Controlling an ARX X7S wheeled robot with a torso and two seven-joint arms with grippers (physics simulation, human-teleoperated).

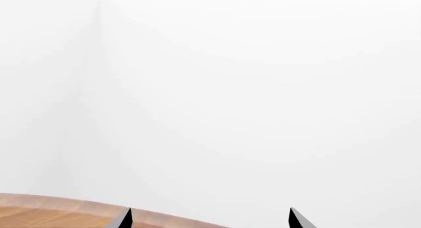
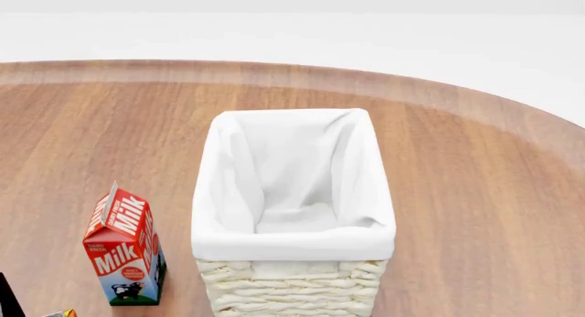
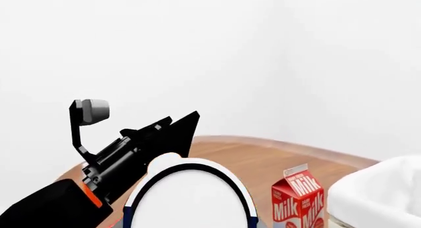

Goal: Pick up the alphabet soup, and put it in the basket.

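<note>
Wooden table [image 2: 475,166], cream wicker basket [image 2: 292,289], white cloth lining, standing upright

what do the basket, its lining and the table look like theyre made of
The basket looks like cream woven wicker, going by the braided strands on its lower wall. Its lining appears to be soft white cloth, folded and creased over the rim. The table looks like matte brown wood with visible grain, though it is a render.

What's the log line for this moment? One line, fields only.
left gripper open, empty | alphabet soup close before right wrist camera, grip unseen | basket empty | milk carton upright beside basket
</note>
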